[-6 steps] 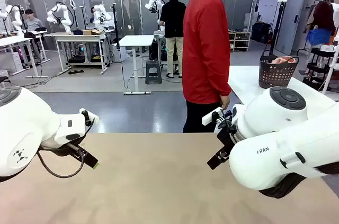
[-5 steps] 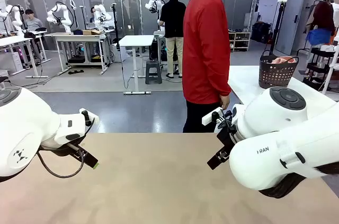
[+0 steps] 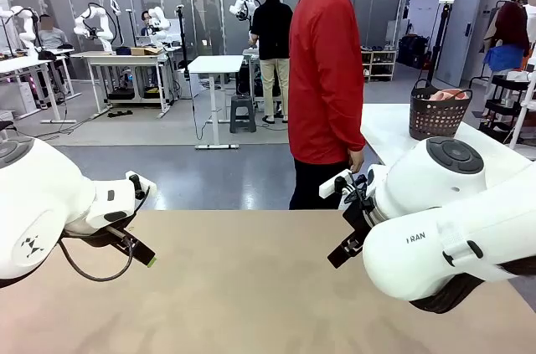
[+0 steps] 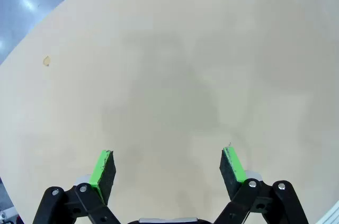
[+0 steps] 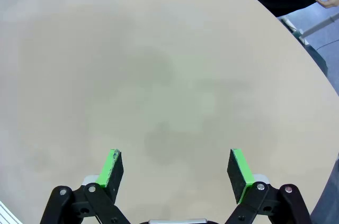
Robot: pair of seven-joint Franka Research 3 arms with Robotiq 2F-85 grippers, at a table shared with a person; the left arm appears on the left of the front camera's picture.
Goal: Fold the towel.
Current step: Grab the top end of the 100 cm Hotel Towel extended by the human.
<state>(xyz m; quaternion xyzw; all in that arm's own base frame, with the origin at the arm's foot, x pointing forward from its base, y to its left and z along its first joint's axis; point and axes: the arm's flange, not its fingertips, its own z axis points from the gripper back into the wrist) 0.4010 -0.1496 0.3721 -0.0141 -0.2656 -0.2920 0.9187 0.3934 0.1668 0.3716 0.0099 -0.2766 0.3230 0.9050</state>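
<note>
Over at the upper right of the front view, we spot the towel [image 3: 449, 94], a salmon-pink bundle poking out of the dark basket [image 3: 435, 120] on the white side table [image 3: 389, 132]; its texture's too small to tell. The left gripper [image 4: 168, 168] and right gripper [image 5: 177, 173] both hang spread wide and released over the tan table [image 3: 251, 287].

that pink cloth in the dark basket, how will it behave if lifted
Probably floppy: the pink cloth lies bunched in rounded folds at the rim of the basket. Likely light for its bulk, since it heaps loosely. It would probably sag when lifted.
</note>
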